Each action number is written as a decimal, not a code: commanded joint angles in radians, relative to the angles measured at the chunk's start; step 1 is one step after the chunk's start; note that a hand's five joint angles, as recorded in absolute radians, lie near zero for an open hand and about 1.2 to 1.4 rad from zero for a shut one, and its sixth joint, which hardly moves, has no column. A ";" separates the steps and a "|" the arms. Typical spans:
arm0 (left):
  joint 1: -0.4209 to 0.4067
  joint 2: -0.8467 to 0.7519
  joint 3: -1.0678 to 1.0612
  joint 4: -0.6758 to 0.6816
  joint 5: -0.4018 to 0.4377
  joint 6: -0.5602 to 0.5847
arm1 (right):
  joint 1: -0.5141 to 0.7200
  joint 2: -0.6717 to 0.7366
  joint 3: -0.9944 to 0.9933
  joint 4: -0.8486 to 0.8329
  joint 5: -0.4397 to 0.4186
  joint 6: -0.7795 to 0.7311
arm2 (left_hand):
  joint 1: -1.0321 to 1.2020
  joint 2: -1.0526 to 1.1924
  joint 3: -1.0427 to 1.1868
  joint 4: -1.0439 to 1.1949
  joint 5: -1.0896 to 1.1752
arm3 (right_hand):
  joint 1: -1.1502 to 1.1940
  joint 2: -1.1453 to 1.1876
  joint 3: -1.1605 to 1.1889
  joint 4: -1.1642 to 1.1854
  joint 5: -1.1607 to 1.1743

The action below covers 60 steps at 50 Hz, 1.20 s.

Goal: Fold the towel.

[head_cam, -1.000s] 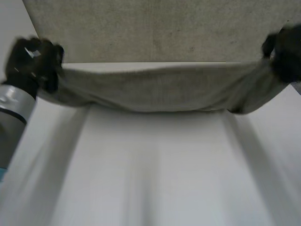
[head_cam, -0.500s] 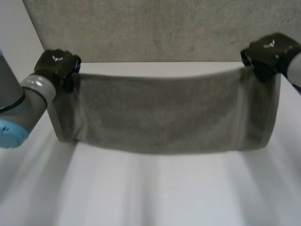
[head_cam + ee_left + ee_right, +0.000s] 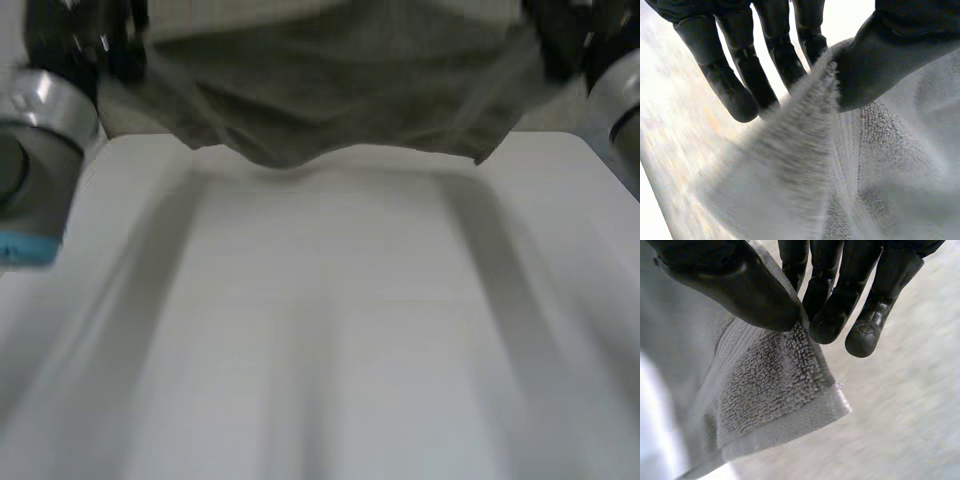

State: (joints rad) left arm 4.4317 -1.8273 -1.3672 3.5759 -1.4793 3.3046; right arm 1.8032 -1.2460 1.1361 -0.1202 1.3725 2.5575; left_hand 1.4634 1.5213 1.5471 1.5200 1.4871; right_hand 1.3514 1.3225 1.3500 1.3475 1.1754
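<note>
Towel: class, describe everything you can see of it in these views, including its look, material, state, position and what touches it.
The towel is grey-beige terry with looped pile and a flat woven band near its hem. It hangs between both hands over the far end of the white table, billowing upward and creased in the middle. The left hand pinches one bunched end between thumb and fingers; the right hand pinches the other near a corner. Whether it touches the table is unclear.

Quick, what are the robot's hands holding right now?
Left hand: shut, pinching the towel.
Right hand: shut, pinching the towel's corner.
</note>
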 commanded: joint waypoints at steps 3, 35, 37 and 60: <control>0.000 0.003 -0.341 -0.031 0.005 0.018 | 0.007 0.005 0.319 0.169 -0.013 -0.011 | -0.067 -0.125 -0.151 -0.124 -0.265 | 0.045 0.074 0.046 0.049 0.046; 0.072 0.160 -0.515 -0.131 0.117 0.145 | -0.153 -0.235 0.461 0.407 -0.259 -0.088 | -0.067 -0.125 -0.151 -0.124 -0.265 | 0.045 0.074 0.046 0.049 0.046; 0.057 0.107 -0.473 -0.125 0.114 0.145 | -0.142 -0.172 0.417 0.407 -0.245 -0.088 | -0.067 -0.125 -0.151 -0.124 -0.265 | 0.045 0.074 0.046 0.049 0.046; 0.009 -0.518 0.197 -0.098 -0.001 0.147 | -0.038 0.430 -0.084 0.084 -0.030 -0.034 | -0.067 -0.125 -0.151 -0.124 -0.265 | 0.045 0.074 0.046 0.049 0.046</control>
State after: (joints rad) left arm 4.4467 -2.2667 -1.2559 3.4676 -1.4706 3.4508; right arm 1.7384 -0.8605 1.0603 0.1327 1.2987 2.5134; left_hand 1.4635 1.5249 1.5498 1.5200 1.4871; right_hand 1.3527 1.3225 1.3511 1.3476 1.1764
